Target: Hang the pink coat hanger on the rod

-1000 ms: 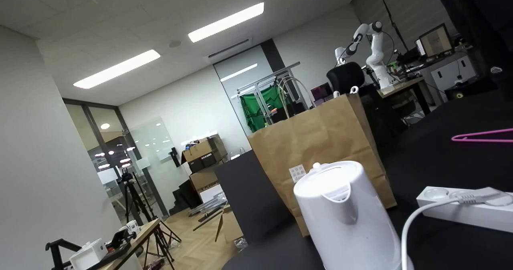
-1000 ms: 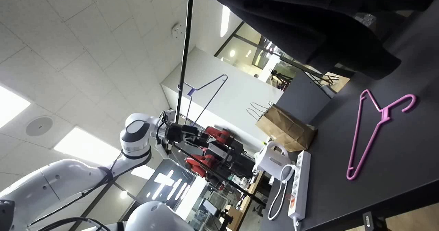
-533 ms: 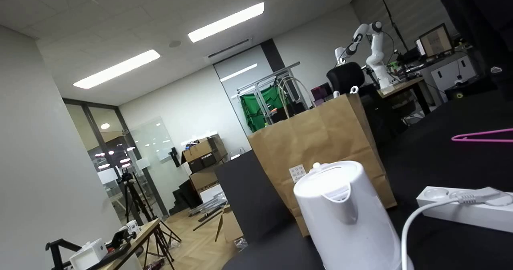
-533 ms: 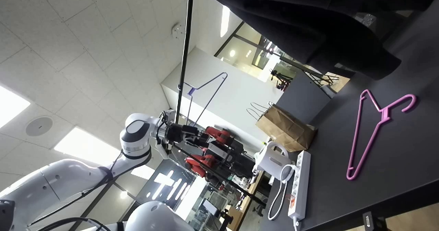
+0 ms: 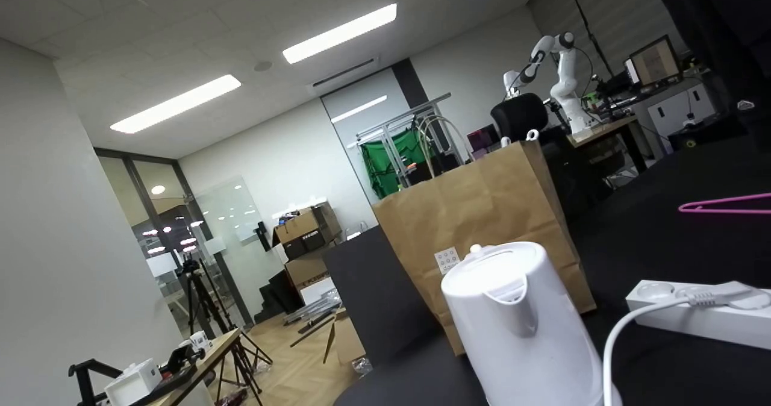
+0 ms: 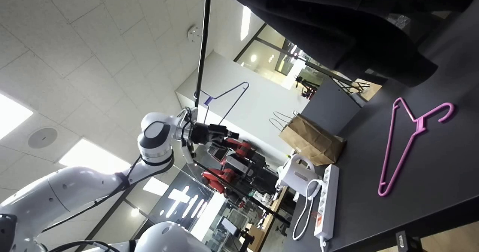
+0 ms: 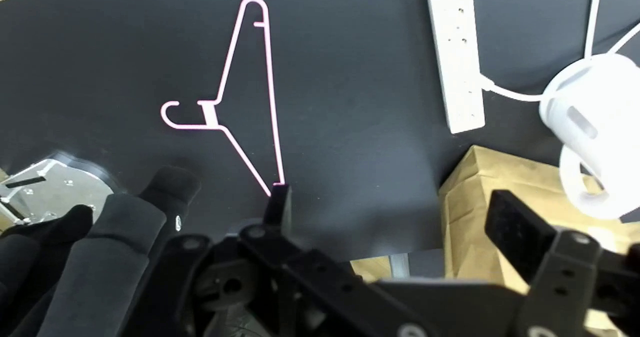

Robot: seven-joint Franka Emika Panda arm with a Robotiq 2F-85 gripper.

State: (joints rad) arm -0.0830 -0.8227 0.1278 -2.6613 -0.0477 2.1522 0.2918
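Pincer (image 7: 397,222) spread, pink coat hanger (image 7: 273,102) on dark table (image 7: 360,127), apparently well below it

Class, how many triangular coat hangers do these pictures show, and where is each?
2 visible: the thin pink hanger lies flat on the black table; the slim purple hanger hangs on the thin black rod. Others may be hidden in the dark cloth.

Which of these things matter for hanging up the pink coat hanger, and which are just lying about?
For the job:
pink coat hanger
black rod
robot's open jaws

Not needed:
purple coat hanger
brown paper bag
white electric kettle
power strip
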